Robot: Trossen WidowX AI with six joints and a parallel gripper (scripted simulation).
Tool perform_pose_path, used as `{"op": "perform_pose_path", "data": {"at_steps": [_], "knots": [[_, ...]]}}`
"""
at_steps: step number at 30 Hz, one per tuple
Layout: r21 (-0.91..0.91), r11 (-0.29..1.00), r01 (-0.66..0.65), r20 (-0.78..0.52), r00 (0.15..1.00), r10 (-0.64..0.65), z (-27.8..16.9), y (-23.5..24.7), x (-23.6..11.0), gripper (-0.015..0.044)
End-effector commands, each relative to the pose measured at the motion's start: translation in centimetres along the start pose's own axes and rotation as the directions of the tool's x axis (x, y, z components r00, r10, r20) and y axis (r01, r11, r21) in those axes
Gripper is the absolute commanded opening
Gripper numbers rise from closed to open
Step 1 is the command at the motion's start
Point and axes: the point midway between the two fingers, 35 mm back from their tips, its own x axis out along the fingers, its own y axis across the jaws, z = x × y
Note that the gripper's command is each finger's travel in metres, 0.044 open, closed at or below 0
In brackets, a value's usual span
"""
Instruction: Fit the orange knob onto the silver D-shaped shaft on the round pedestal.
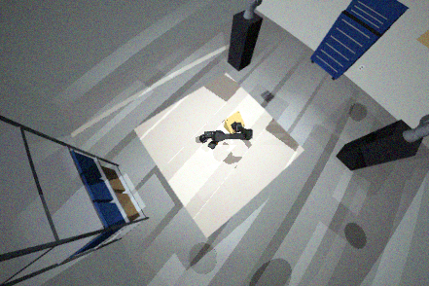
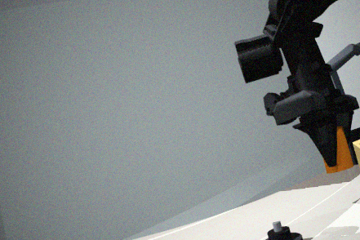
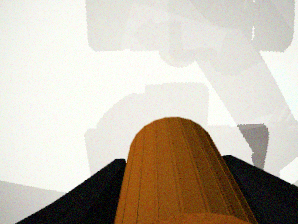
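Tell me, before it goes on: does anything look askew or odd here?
Nothing stands out. The hand is shut on the orange knob, held clear above the table, and the silver shaft stands upright on its dark pedestal below.

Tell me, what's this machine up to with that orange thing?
A single robot arm has its gripper clamped on the orange knob and holds it in the air above the white table. The knob belongs on the silver shaft of the dark round pedestal lower down, but it is not there yet.

Black, blocky arm (image 2: pixel 304 57), grey housings
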Motion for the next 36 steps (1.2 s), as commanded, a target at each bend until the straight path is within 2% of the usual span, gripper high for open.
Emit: {"op": "perform_pose_path", "data": {"at_steps": [1,18,36], "knots": [[0.005,0.998,-0.068,0.002,0.998,0.068,-0.3,-0.3,-0.7,0.0000],[0.010,0.906,-0.423,0.004,0.906,0.423,-2.2,-1.4,-4.3,0.0000],[0.012,0.677,-0.736,0.011,0.677,0.736,-4.3,-2.4,-8.0,0.0000]]}}
